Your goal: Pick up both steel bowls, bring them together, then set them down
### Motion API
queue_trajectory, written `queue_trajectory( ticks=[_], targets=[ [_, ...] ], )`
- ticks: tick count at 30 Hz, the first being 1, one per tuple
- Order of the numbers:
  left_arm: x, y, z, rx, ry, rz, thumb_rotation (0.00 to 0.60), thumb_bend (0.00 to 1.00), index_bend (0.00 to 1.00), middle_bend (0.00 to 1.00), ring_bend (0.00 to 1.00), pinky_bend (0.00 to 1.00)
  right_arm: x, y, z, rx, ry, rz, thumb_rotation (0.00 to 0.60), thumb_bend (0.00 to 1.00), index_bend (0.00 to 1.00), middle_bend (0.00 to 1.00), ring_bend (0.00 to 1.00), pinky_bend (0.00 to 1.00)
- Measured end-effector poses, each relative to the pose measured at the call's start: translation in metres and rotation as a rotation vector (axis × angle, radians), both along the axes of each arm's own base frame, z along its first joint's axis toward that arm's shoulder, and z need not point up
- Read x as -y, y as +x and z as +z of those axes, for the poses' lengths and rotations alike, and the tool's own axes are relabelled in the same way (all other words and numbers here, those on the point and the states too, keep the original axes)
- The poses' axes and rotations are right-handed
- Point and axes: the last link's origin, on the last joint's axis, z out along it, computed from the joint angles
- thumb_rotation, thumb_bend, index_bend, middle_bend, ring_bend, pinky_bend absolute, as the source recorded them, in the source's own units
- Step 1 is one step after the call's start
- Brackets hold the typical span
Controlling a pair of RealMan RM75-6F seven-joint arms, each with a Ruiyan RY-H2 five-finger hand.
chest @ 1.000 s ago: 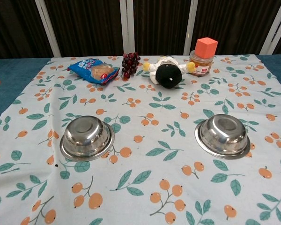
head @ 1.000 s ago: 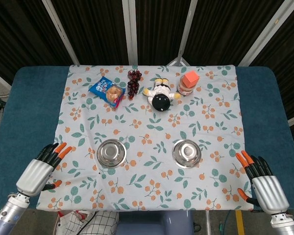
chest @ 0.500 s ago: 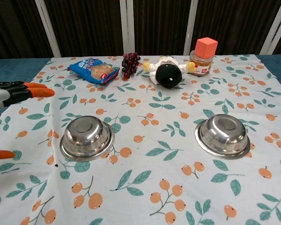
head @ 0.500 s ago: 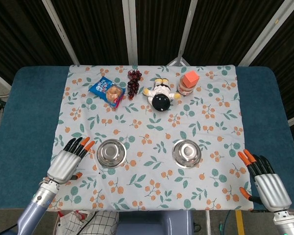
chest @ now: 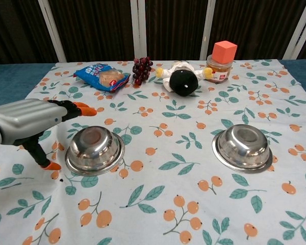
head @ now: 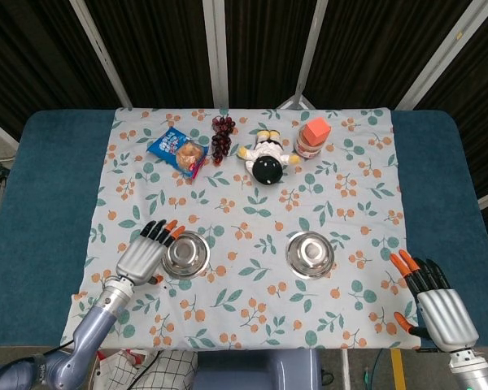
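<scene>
Two steel bowls stand upside down on the floral cloth: the left bowl point(head: 185, 253) point(chest: 95, 148) and the right bowl point(head: 311, 254) point(chest: 243, 146). My left hand point(head: 145, 255) point(chest: 31, 124) hovers just left of the left bowl, fingers spread and empty, its fingertips near the bowl's rim. My right hand point(head: 437, 309) is at the table's near right corner, well to the right of the right bowl, fingers spread and holding nothing. The chest view does not show the right hand.
Along the far side of the cloth point(head: 252, 203) lie a snack packet point(head: 178, 151), dark grapes point(head: 222, 136), a black-and-white plush toy point(head: 266, 159) and a jar with an orange block on it point(head: 311, 139). Blue table surface point(head: 41, 195) flanks the cloth.
My left hand has moved right and inward, from the cloth's left edge to beside the left bowl. The right hand has barely shifted. Both bowls stay put.
</scene>
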Motion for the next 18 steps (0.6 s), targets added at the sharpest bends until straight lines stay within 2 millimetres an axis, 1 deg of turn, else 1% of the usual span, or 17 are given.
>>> queue_trajectory(
  ticks=[4, 8, 12, 15, 16, 18],
  targets=[
    [-0.004, 0.008, -0.010, -0.001, -0.019, -0.002, 0.600, 0.17, 0.00, 0.02, 0.00, 0.10, 0.001, 0.001, -0.001, -0.002, 0.002, 0.000, 0.600, 0.32, 0.00, 0.00, 0.00, 0.04],
    [-0.008, 0.011, -0.015, -0.013, -0.025, -0.002, 0.600, 0.20, 0.00, 0.05, 0.00, 0.17, 0.002, 0.000, 0.001, 0.005, -0.012, -0.008, 0.600, 0.32, 0.00, 0.00, 0.00, 0.04],
    [-0.010, 0.012, -0.018, -0.034, -0.017, 0.005, 0.600, 0.23, 0.02, 0.08, 0.00, 0.18, 0.003, -0.001, 0.004, 0.011, -0.016, -0.014, 0.600, 0.32, 0.00, 0.00, 0.00, 0.04],
    [-0.011, 0.012, -0.020, -0.048, -0.016, 0.014, 0.600, 0.28, 0.07, 0.15, 0.07, 0.28, 0.002, -0.002, 0.005, 0.016, -0.018, -0.016, 0.600, 0.32, 0.00, 0.00, 0.00, 0.04],
    [-0.012, 0.013, -0.021, -0.054, -0.017, 0.018, 0.600, 0.30, 0.09, 0.19, 0.12, 0.32, 0.002, -0.002, 0.005, 0.017, -0.018, -0.016, 0.600, 0.32, 0.00, 0.00, 0.00, 0.04],
    [-0.013, 0.014, -0.024, -0.061, -0.022, 0.022, 0.600, 0.33, 0.12, 0.24, 0.17, 0.37, 0.002, -0.001, 0.006, 0.019, -0.018, -0.013, 0.600, 0.32, 0.00, 0.00, 0.00, 0.04]
  ],
)
